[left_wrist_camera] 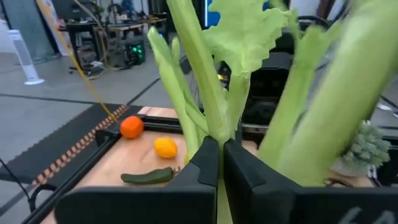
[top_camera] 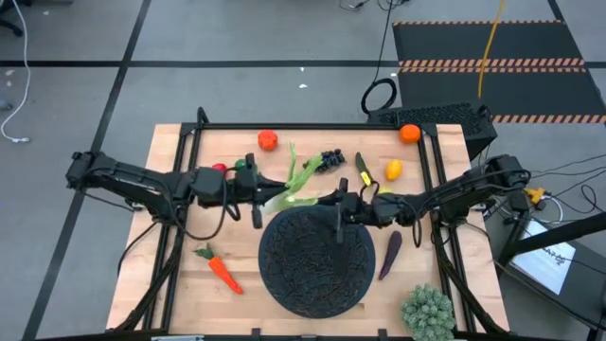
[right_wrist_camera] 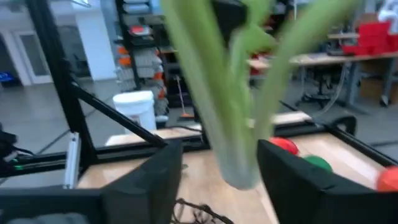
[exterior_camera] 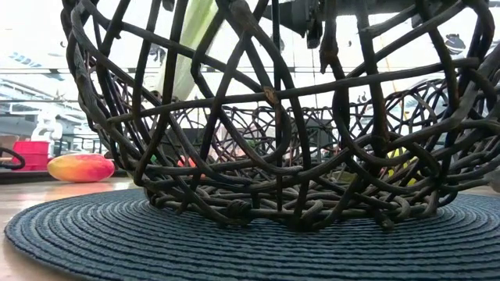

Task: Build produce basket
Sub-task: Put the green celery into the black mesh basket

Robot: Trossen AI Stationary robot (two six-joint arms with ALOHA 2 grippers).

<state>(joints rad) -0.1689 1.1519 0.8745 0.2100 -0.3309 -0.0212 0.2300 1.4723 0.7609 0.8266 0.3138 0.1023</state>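
**Item: leek, in transfer between two pincers above the basket rim**

Leek (top_camera: 292,185): long, white at one end, splitting into pale green leaves at the other. It hangs in the air just off the far-left rim of the basket (top_camera: 317,301), between the two pincers, and touches neither table nor basket.

Left gripper (left_wrist_camera: 219,163): clamped tight on the leek where the leaves part; the leaves fan away ahead of its fingertips.

Right gripper (right_wrist_camera: 219,180): fingers apart, one on each side of the white end, with a gap showing on both sides. It does not appear to carry the leek.

Handling, judged: a light, hollow toy, fairly stiff along the shaft. The leaf blades look thin and likely to flex, so they make a poor hold. The smooth round shaft could slip or swing when pinched near one end; the firmest hold is probably across the shaft close to its middle, or at the leaf junction where the left pincer sits now.

Basket: black, open woven, directly below and ahead of the right pincer. Nothing can be seen lying inside it.

Other produce: carrot (top_camera: 222,268) and eggplant (top_camera: 389,255) lie beside the basket, well clear of both pincers.
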